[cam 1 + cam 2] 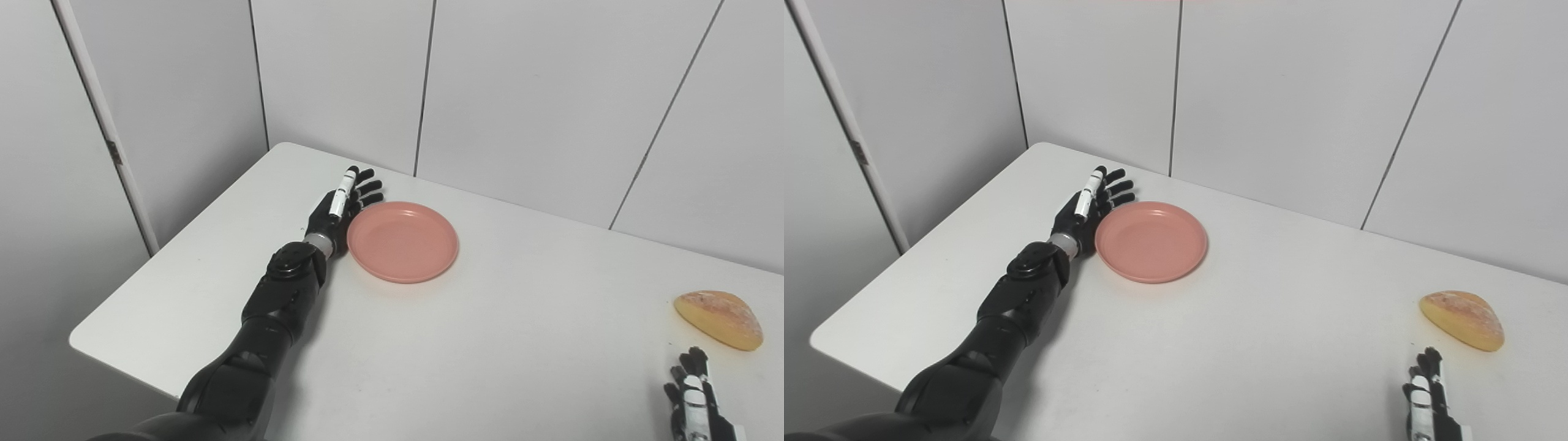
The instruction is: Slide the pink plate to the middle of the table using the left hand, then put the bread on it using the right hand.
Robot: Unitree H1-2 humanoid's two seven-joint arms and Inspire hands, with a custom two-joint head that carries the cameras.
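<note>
The pink plate (402,241) lies flat on the white table (490,343), left of the table's middle. My left hand (343,205) is open, its fingers stretched out, and its palm side rests against the plate's left rim. The bread (720,318), a golden half-round loaf, lies near the table's right edge. My right hand (695,401) is open near the bottom right corner, just in front of the bread and apart from it; part of it is cut off by the picture's edge.
Grey wall panels (520,92) stand close behind the table's far edge. The table's left corner (82,340) and front left edge lie near my left arm (269,318).
</note>
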